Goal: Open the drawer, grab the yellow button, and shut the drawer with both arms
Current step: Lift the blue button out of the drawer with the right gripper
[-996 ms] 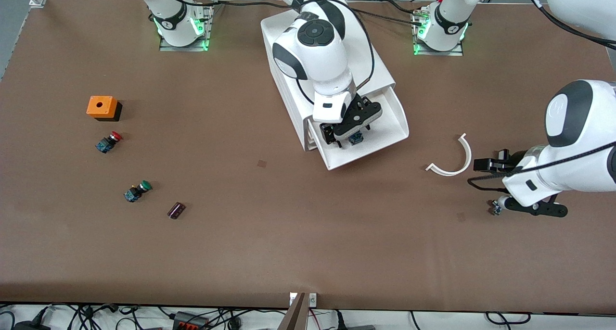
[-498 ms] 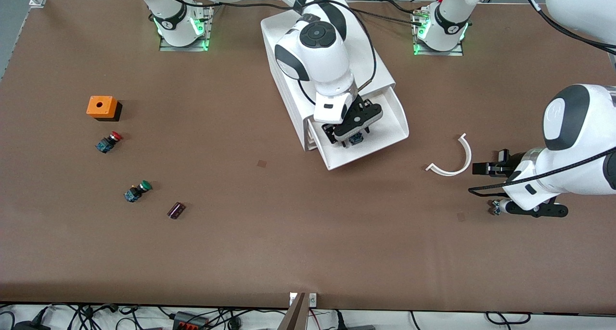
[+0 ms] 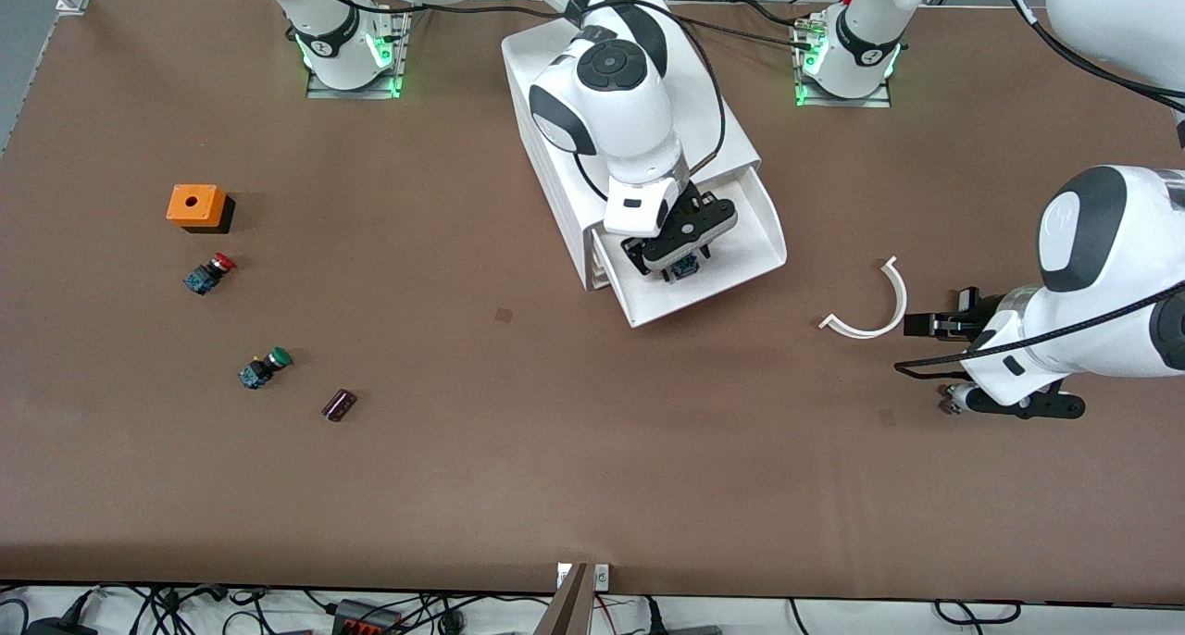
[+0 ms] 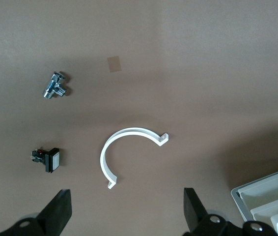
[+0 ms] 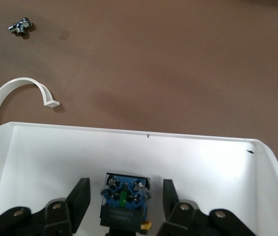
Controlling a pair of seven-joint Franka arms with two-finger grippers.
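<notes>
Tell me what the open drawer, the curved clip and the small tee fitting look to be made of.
Drawer: probably moulded white plastic; smooth, faintly glossy walls with rounded corners.
Curved clip: likely the same white plastic; thin, even, matte band.
Tee fitting: looks like bright metal; silvery with sharp highlights.

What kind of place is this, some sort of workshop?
Most likely a robotics lab test bench. Two white arms are bolted along one edge of a brown table, a white cabinet stands on it with a drawer pulled out, and cables trail along the table's near edge.
</notes>
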